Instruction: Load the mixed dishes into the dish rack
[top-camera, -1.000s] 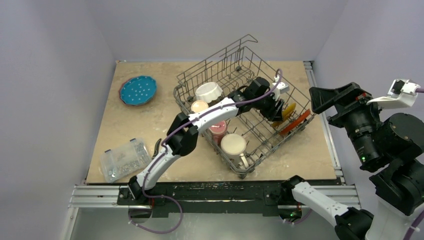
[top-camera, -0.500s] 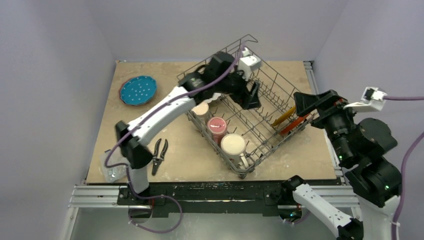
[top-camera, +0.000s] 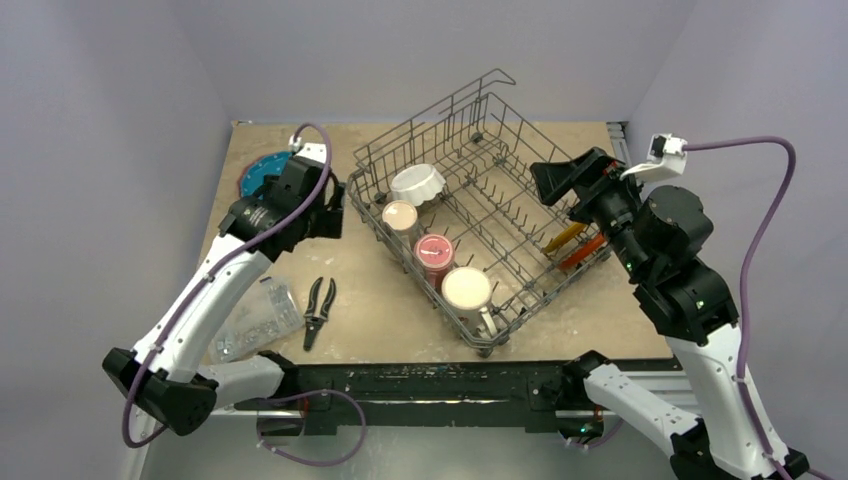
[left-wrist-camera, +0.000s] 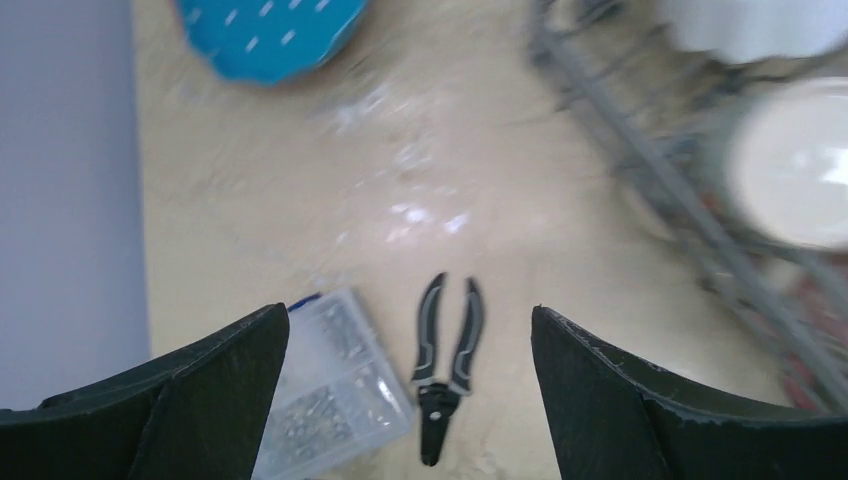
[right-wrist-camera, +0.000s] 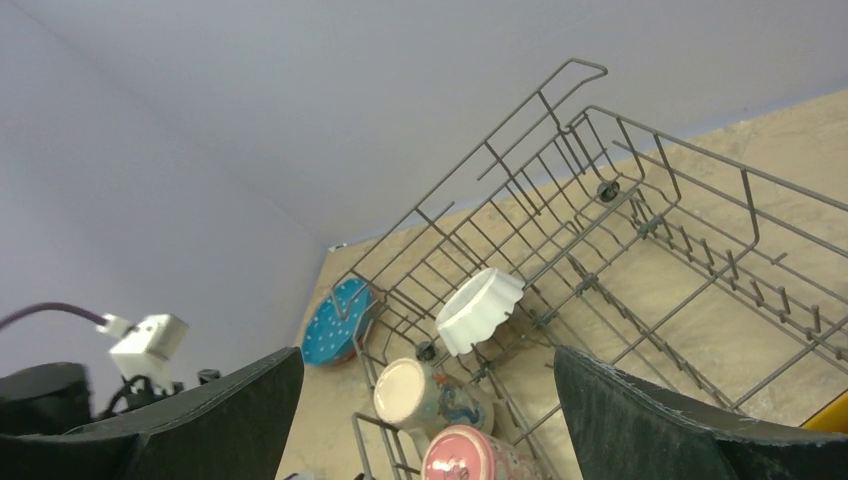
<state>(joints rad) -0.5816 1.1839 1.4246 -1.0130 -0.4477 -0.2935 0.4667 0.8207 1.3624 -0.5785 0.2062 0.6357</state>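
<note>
The grey wire dish rack (top-camera: 500, 190) holds a white fluted bowl (top-camera: 418, 183), a beige cup (top-camera: 400, 215), a maroon mug (top-camera: 435, 250), a cream mug (top-camera: 467, 290), a yellow plate (top-camera: 566, 236) and a red-orange plate (top-camera: 585, 252). The blue dotted plate (top-camera: 260, 178) lies on the table at far left, half hidden by my left arm. No pink plate shows. My left gripper (top-camera: 328, 212) (left-wrist-camera: 410, 312) is open and empty above the table left of the rack. My right gripper (top-camera: 552, 180) (right-wrist-camera: 428, 352) is open and empty, high over the rack's right side.
Black-handled pliers (top-camera: 318, 310) (left-wrist-camera: 445, 370) and a clear box of metal parts (top-camera: 250, 320) (left-wrist-camera: 335, 400) lie on the table front left. The rack's raised handle (top-camera: 490, 85) stands at the back. Walls close in on both sides.
My left arm has swung out of the rack and left, over the table near the blue plate. My right arm has moved in and left toward the rack's right side.
</note>
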